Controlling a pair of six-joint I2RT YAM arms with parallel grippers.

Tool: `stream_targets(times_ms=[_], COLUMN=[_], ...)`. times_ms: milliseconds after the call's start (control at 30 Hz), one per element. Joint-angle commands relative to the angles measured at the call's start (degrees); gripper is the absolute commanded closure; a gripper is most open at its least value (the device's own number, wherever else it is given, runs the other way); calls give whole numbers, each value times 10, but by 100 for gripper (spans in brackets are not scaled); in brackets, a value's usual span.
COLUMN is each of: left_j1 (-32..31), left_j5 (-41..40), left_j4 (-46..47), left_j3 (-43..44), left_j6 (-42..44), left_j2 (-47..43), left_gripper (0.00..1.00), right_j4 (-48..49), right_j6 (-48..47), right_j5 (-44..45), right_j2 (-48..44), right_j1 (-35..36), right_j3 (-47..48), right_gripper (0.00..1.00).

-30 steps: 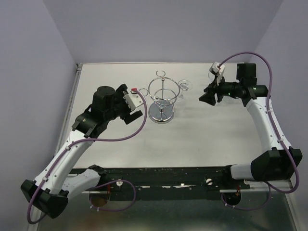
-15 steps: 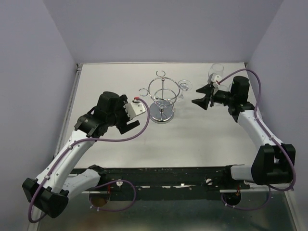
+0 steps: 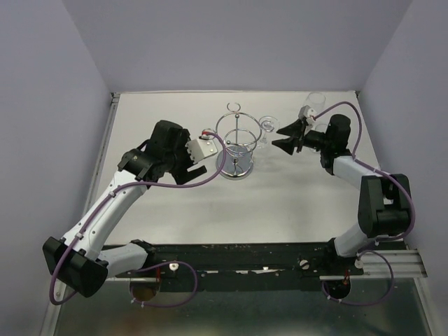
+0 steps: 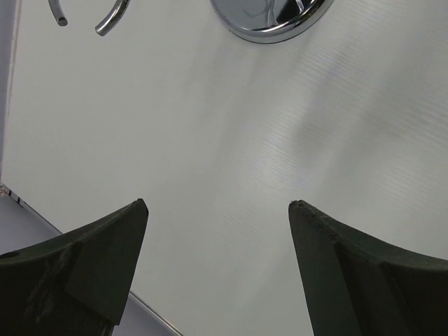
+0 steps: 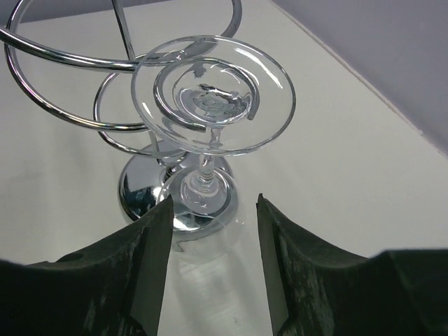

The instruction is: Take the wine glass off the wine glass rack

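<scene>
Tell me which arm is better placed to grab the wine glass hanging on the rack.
Right. The right gripper is open, with the stem of the wine glass lined up between its jaws. The left gripper, also open, sits on the opposite side of the wine glass rack.

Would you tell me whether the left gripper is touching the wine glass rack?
Apart. The left wrist view shows bare table between the left gripper and the wine glass rack.

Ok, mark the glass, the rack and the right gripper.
glass (image 5: 213, 98), right wrist view, middle of its foot.
rack (image 3: 234, 166), top view, mirrored base.
right gripper (image 3: 277, 136), top view, midway between fingertips.
</scene>
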Motion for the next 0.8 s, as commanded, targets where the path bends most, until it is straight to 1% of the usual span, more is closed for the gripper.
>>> stream_targets(times_ms=[0, 67, 167, 233, 367, 500, 633, 767], left_j1=[-2, -2, -2, -2, -2, -2, -2, -4], left_j5=[-26, -31, -31, -31, -29, -31, -31, -31], left_j4=[-7, -3, -1, -2, 4, 8, 7, 4], left_j3=[0, -4, -7, -7, -6, -8, -11, -9], left_j6=[-1, 2, 1, 1, -1, -1, -3, -3], left_j2=[4, 5, 6, 10, 15, 16, 16, 17], left_gripper=[1, 1, 1, 1, 1, 1, 1, 1], right_j4=[87, 82, 109, 106, 108, 116, 139, 160], right_j6=[36, 32, 59, 60, 64, 69, 103, 129], right_j5=[-31, -29, -25, -26, -23, -1, 36, 36], right_j2=[28, 32, 47, 53, 64, 69, 75, 86], right_j1=[12, 18, 24, 29, 38, 44, 44, 44], right_j3=[8, 15, 25, 32, 33, 24, 20, 25], right_gripper=[43, 44, 45, 46, 47, 49, 50, 53])
